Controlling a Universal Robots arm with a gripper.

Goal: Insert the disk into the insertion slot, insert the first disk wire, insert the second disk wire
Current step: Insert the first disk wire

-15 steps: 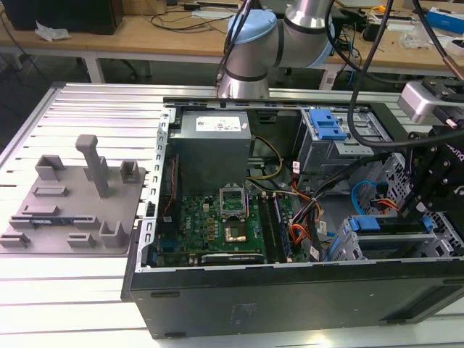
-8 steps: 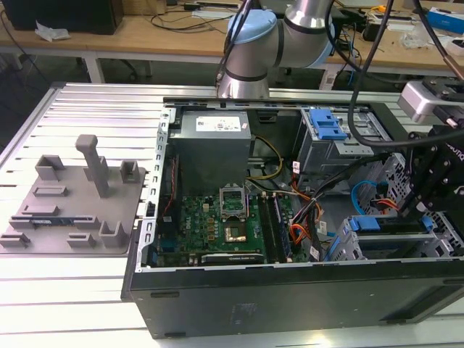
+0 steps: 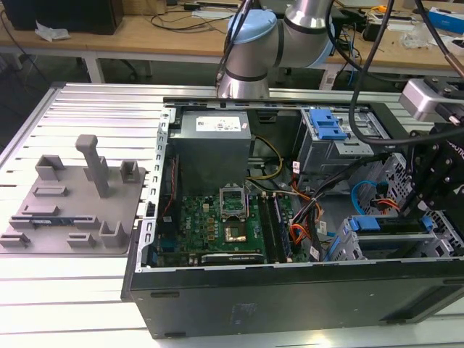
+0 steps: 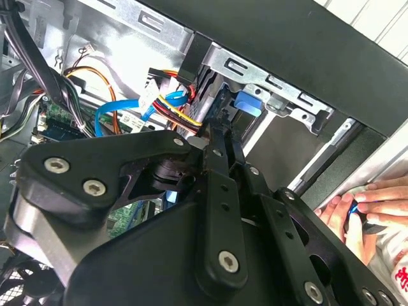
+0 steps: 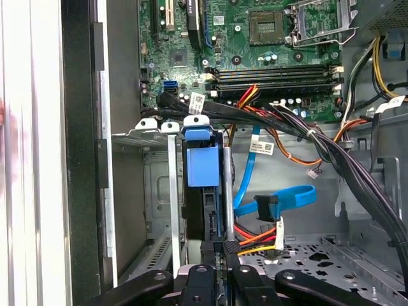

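Now, in the exterior view, past the green board (image 3: 217, 217) of the open computer case (image 3: 145, 239), the disk (image 3: 362, 223) stands in its grey cage (image 3: 348, 248) in the case's corner on the exterior view's right. The blue cable (image 5: 290, 196) and the orange-red wires (image 5: 252, 237) lie beside it, the cable's plug apart from it, the wires' plug at its end. The gripper (image 5: 222, 247) has its jaws closed on the wires' plug, tips at the disk's end. A person's hand (image 4: 357, 213) lies just outside the case wall.

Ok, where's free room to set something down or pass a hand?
Bare table slats around the grey fixture plate; bare case floor between the light blue cable and black cable bundle. Crowded: orange-red wires hard beside the disk.
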